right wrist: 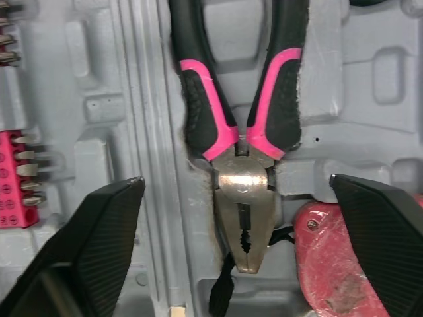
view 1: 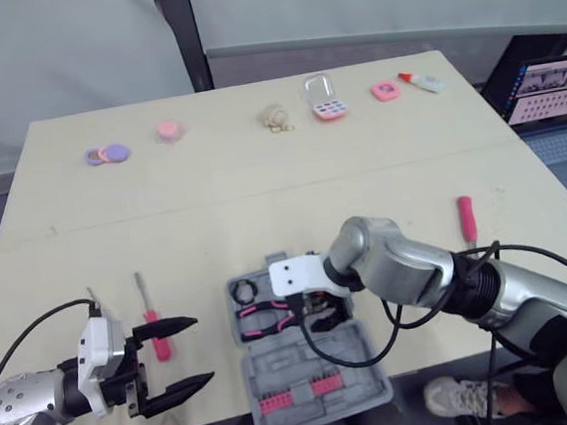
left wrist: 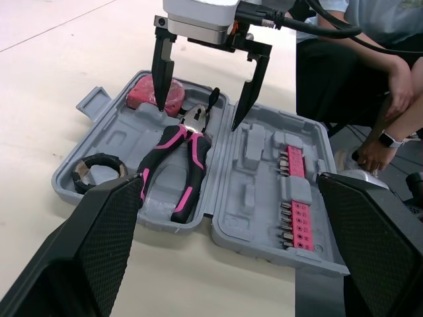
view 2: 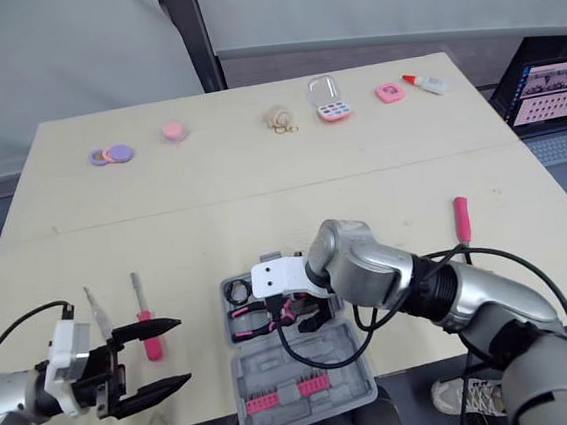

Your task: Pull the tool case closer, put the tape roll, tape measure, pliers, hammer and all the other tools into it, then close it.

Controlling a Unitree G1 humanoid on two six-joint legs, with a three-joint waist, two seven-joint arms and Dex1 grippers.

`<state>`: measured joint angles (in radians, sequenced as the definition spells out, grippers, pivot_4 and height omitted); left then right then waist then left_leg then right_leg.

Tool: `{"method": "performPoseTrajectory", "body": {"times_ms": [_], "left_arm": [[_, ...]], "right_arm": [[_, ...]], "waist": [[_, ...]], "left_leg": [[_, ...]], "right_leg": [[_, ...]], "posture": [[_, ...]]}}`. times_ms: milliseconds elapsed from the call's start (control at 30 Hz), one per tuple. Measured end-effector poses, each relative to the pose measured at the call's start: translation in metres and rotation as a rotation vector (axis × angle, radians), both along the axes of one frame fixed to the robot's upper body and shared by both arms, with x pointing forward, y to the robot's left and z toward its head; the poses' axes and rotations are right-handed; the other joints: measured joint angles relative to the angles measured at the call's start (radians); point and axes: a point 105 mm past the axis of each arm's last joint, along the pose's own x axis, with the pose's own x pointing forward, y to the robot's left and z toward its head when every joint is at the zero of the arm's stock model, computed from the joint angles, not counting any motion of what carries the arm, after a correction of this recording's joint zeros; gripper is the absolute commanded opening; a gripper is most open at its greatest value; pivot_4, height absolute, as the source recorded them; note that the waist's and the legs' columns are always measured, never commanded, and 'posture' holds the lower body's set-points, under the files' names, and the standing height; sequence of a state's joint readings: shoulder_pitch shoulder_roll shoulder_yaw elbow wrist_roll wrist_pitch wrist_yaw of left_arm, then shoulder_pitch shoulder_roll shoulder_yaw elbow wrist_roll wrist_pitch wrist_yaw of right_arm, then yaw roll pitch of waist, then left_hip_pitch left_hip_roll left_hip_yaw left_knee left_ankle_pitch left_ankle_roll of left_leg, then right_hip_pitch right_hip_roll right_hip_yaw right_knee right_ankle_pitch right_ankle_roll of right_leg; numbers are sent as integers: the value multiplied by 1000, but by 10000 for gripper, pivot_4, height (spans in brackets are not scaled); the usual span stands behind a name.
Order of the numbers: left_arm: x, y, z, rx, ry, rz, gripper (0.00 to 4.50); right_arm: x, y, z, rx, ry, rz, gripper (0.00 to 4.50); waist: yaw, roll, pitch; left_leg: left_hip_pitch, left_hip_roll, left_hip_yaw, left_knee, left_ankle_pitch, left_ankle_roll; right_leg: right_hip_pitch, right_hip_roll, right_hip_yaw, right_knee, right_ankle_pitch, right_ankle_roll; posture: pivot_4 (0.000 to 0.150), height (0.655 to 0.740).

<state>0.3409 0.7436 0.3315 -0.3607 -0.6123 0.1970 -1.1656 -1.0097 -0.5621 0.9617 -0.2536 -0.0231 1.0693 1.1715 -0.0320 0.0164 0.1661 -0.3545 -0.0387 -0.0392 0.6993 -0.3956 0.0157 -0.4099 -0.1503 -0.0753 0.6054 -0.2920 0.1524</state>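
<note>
The grey tool case [view 1: 325, 384] lies open at the table's front edge, with a row of pink-held bits in its near half. In the far half lie black-and-pink pliers [right wrist: 239, 132], a black tape roll [left wrist: 99, 170] and a red tape measure [left wrist: 153, 92]. My right gripper [view 1: 318, 315] hangs open just above that half, its fingers to either side of the pliers' head. My left gripper [view 1: 204, 349] stands open and empty left of the case. A small pink-handled screwdriver [view 1: 155, 330] lies by it, and a pink-handled tool [view 1: 466, 217] lies at the right.
A thin grey tool [view 2: 97, 313] lies left of the small screwdriver. Along the far edge sit purple and pink discs [view 1: 107, 154], a pink round piece [view 1: 169, 130], rubber bands [view 1: 276, 120], a small pink box [view 1: 326, 98] and a glue bottle [view 1: 422, 82]. A laptop [view 1: 552, 96] stands right of the table.
</note>
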Motion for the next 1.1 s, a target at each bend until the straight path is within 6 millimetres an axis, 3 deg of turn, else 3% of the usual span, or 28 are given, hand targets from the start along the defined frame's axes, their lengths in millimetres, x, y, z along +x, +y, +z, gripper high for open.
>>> {"method": "performPoseTrajectory", "body": {"times_ms": [200, 233, 333, 533, 800, 1100], "left_arm": [[9, -1, 4, 4, -30, -8, 45000], [9, -1, 4, 4, -30, -9, 45000], [9, -2, 3, 6, -25, -8, 45000], [9, -3, 1, 5, -19, -7, 45000], [10, -4, 2, 5, -23, -11, 45000], [10, -4, 2, 5, -24, -12, 45000]], "right_arm": [[2, 5, 27, 199, -1, -13, 44717], [0, 5, 26, 224, 10, -12, 42438], [-7, -1, 15, 344, 87, -58, 32132], [-21, -1, 2, 554, 147, -67, 1540], [-6, 0, -3, 679, 85, -92, 673], [16, -8, -24, 661, 34, -157, 673]], "waist": [[4, -1, 0], [3, -1, 0], [2, -1, 0], [3, -1, 0], [2, -1, 0], [1, -1, 0]], "left_leg": [[0, 0, -2, 0, 0, 0], [0, 0, -2, 0, 0, 0], [0, -1, -2, 0, 0, 0], [0, 0, -1, 0, 0, 0], [1, 0, -1, 0, 0, 0], [1, 0, -1, 0, 0, 0]], "right_leg": [[1, 0, -1, 1, 0, 0], [1, 0, -2, 1, 0, 0], [1, 0, -2, 1, 0, -1], [1, 0, -2, 1, 0, -1], [1, 0, -1, 1, 0, -1], [1, 0, -2, 1, 0, -1]], "posture": [[1500, 7400], [1500, 7400], [1500, 7400], [1500, 7400], [1500, 7400], [1500, 7400]]}}
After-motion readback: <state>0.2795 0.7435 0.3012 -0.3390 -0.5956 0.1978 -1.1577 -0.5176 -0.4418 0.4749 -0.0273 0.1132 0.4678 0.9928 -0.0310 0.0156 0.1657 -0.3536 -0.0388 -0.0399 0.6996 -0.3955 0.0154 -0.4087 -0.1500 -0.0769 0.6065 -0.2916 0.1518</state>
